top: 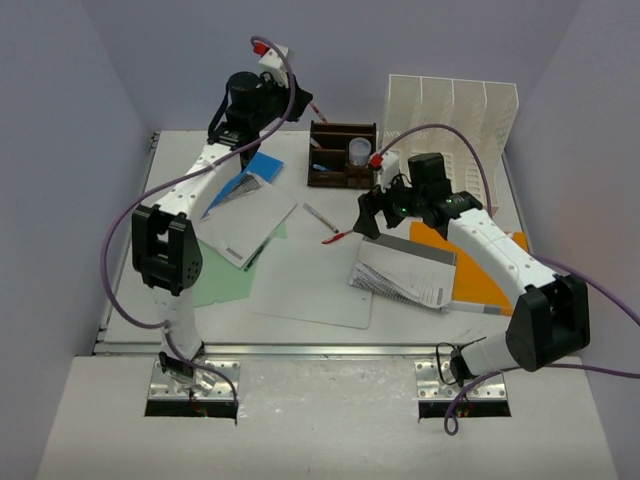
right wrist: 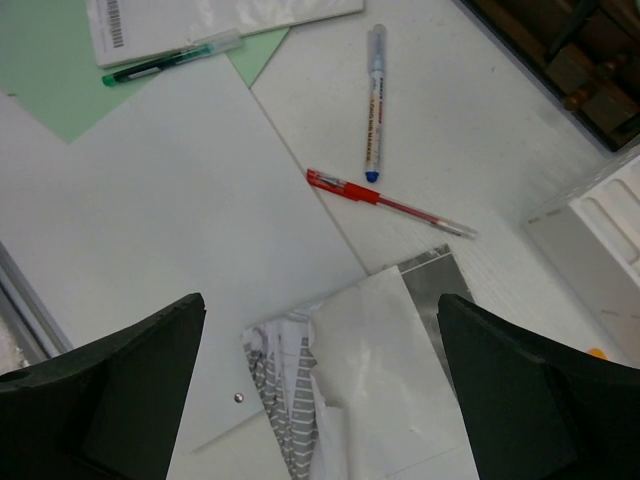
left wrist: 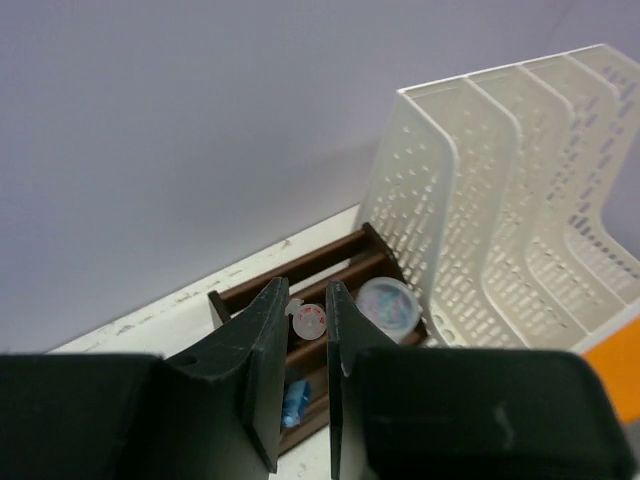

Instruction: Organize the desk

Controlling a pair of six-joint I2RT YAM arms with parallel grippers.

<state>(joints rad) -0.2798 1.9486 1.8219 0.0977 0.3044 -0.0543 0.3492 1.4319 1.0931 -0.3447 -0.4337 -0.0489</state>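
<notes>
The white desk [top: 185,150] is strewn with papers and pens. My left gripper [top: 303,104] hangs high over the dark wooden pen organizer [top: 342,160], its jaws nearly together on a white-and-red pen [left wrist: 308,320] seen end-on at the tips. My right gripper [top: 375,215] stands wide open well above a crumpled grey-and-white paper stack [right wrist: 380,400] with nothing between its fingers. A red pen [right wrist: 385,200] and a blue-tipped marker [right wrist: 374,100] lie loose beyond that stack. A green pen [right wrist: 170,62] rests at the edge of a white notebook [top: 245,222].
A white slotted file rack [top: 450,110] stands at the back right. A clear cup [left wrist: 388,305] sits in the organizer. A large white sheet [top: 315,285], a green sheet [top: 225,285], a blue booklet [top: 262,165] and an orange folder [top: 470,280] lie flat.
</notes>
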